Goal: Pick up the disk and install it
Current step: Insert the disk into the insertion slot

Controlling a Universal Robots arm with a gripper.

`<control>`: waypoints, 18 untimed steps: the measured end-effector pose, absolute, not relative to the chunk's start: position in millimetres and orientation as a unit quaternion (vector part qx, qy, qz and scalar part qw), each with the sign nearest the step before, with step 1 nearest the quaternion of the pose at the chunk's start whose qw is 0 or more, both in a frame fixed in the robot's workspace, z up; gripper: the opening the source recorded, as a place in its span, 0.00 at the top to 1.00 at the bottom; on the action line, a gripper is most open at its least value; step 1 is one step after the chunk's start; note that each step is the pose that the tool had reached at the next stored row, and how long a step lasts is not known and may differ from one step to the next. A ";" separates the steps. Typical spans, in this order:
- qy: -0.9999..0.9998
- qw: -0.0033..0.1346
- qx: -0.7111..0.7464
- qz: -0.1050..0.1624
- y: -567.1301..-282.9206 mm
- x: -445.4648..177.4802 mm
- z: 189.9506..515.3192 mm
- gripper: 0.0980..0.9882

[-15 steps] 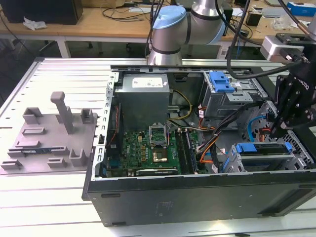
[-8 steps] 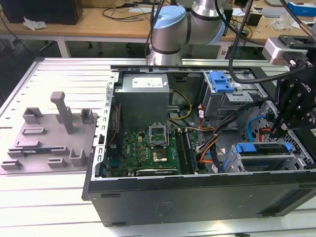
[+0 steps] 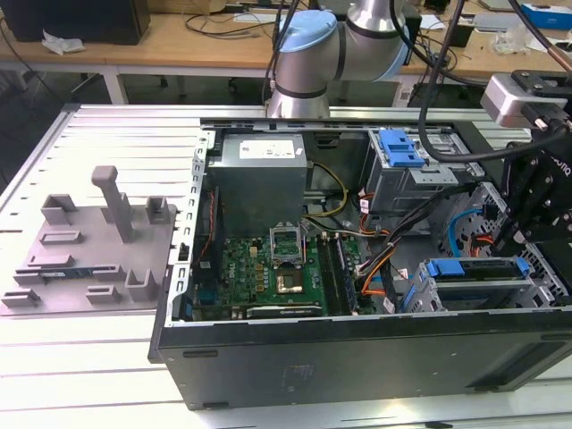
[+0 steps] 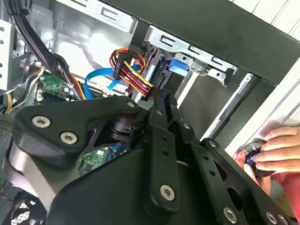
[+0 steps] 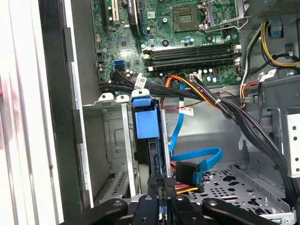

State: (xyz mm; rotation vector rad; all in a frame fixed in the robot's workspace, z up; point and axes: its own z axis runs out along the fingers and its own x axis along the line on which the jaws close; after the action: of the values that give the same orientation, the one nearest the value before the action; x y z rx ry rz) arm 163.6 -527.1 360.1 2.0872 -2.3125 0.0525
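Blue plastic frames the disk (image 5: 145, 123), which stands on edge in the drive cage (image 5: 115, 136), apparently slotted home or nearly. The end effector (image 5: 162, 194), jaws together, sits right at its exposed end, so little seems left.

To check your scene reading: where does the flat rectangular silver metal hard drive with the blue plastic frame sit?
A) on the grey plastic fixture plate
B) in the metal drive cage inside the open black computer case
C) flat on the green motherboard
B: the disk stands in the drive cage, with the gripper close beside it.
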 end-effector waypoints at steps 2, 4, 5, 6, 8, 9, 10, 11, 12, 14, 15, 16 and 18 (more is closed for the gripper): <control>-0.742 0.013 0.670 0.017 -526.8 163.6 360.1 0.93; -0.742 0.013 0.670 0.017 -526.5 163.6 359.8 0.93; -0.742 0.013 0.670 0.017 -526.5 163.6 359.7 0.93; -0.742 0.013 0.670 0.017 -526.5 163.6 359.5 0.93; -0.742 0.013 0.670 0.017 -526.5 163.6 358.9 0.93; -0.742 0.013 0.670 0.017 -526.5 163.6 358.7 0.93; -0.742 0.013 0.670 0.017 -526.5 163.6 358.7 0.93; -0.742 0.013 0.670 0.017 -526.5 163.6 358.5 0.93; -0.742 0.013 0.670 0.017 -526.5 163.6 358.3 0.93; -0.742 0.013 0.670 0.017 -526.5 163.6 358.2 0.93; -0.742 0.013 0.670 0.017 -526.4 163.6 358.1 0.93; -0.742 0.013 0.670 0.017 -526.1 163.6 357.9 0.93; -0.739 0.013 0.673 0.017 -524.7 163.7 358.1 0.93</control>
State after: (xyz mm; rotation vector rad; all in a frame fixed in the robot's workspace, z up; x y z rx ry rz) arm 163.7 -524.7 358.1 2.0969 -2.3039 0.0524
